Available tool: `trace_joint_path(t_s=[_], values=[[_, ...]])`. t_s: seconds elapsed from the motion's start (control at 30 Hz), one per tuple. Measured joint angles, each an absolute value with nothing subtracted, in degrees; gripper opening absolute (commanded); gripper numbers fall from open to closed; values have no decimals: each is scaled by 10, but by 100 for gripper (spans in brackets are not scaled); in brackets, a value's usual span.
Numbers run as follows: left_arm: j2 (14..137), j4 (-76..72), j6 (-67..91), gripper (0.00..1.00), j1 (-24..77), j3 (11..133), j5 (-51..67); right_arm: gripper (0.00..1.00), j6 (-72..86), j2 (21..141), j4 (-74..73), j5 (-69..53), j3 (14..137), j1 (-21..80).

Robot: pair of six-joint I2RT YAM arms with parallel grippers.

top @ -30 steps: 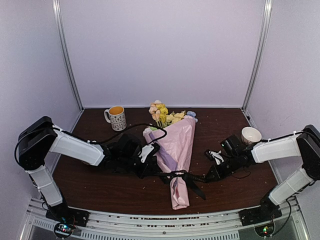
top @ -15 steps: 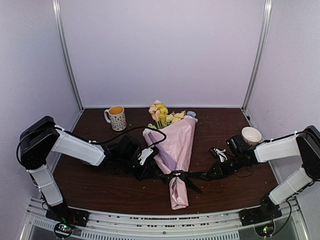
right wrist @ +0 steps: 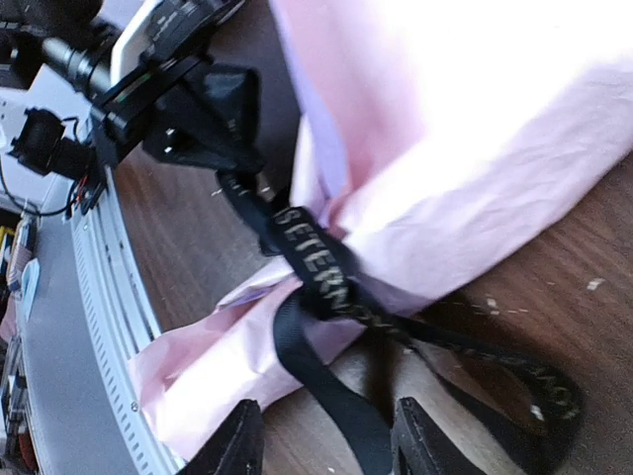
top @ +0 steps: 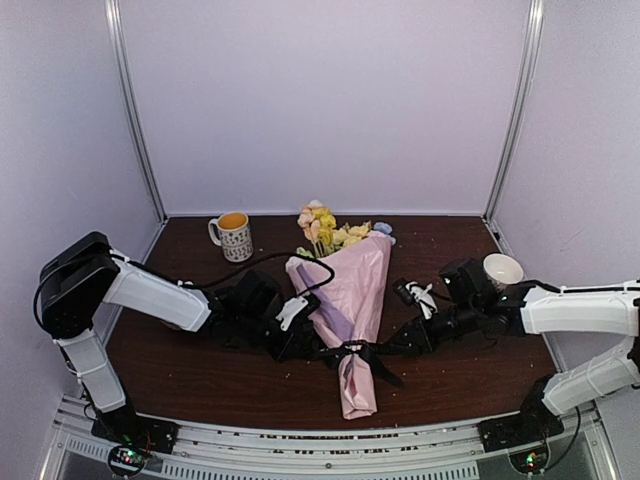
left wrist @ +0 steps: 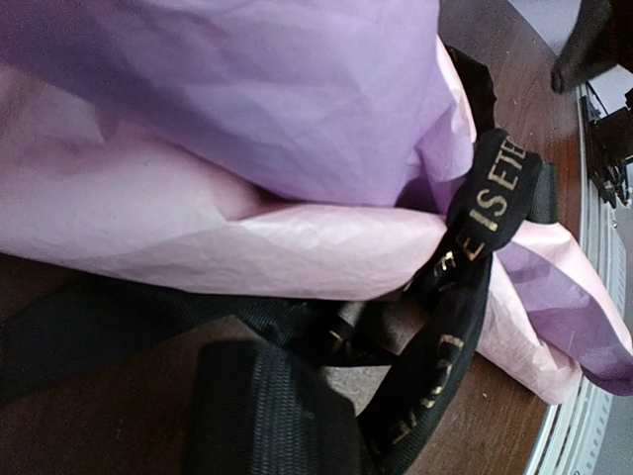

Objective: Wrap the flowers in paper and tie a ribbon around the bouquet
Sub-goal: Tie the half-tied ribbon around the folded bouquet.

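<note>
1. The bouquet [top: 352,300] lies flat on the bench [top: 200,385], to the right of the mug [top: 234,236].
2. Its long axis runs almost straight from near to far. The flowers [top: 325,225] point at the back wall, about level with the mug and leaning slightly towards it. The narrow tail points at the arms' bases, well nearer them than the mug.
3. The paper [top: 358,285] forms a tapering pink cone, wide at the blooms and crinkled where it is cinched.
4. The ribbon [top: 360,352], black with gold lettering, circles the cone low down, far nearer the bases than the mug, and is knotted there.
5. The left end effector [top: 303,345] sits nearer the bases than the mug and to its right, just beside the cone's left edge. It is closed tight on one end of the ribbon, which runs from it to the knot.
6. The right end effector [top: 400,345] lies beyond the cone from the mug. Its fingers [right wrist: 237,440] stand apart, a loose ribbon strand passing between them unpinched.
7. A pale cup [top: 502,270] stands far to the mug's right.
</note>
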State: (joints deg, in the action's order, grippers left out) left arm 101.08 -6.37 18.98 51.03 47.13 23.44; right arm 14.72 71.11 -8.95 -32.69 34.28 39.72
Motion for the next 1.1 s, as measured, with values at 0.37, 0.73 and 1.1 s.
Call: trace_joint_path(t_s=[0.37, 0.73, 1.1], values=[[1015, -64, 189, 0, 510, 472, 239, 21, 139, 850, -53, -345, 395, 459], [1015, -62, 186, 0, 510, 473, 240, 0, 126, 850, -76, -392, 407, 464], [1015, -61, 183, 0, 510, 475, 238, 5, 90, 806, -140, -424, 492, 553]])
